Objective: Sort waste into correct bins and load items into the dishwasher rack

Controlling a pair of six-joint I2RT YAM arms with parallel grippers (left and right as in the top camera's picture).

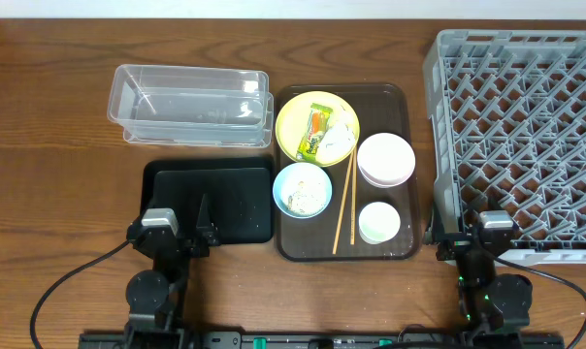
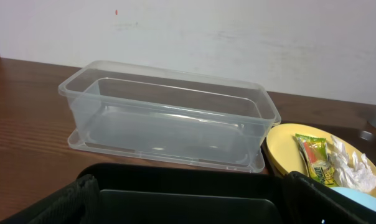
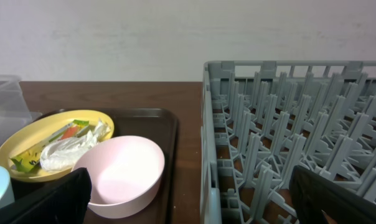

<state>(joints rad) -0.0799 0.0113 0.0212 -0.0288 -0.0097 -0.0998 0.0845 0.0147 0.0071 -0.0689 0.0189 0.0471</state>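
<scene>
Overhead view: pair of thin wooden chopsticks lies on dark brown serving tray, long axis near-to-far, far end leaning right.
Left pincer: spread wide, empty, over shallow black rectangular tray.
Right pincer: spread wide, empty, beside large grey lattice crate.

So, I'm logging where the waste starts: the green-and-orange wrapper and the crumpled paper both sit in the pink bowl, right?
Not quite. The wrapper and the crumpled paper both sit on the yellow plate, not in the pink bowl, which holds nothing. The overhead view shows this.
</scene>
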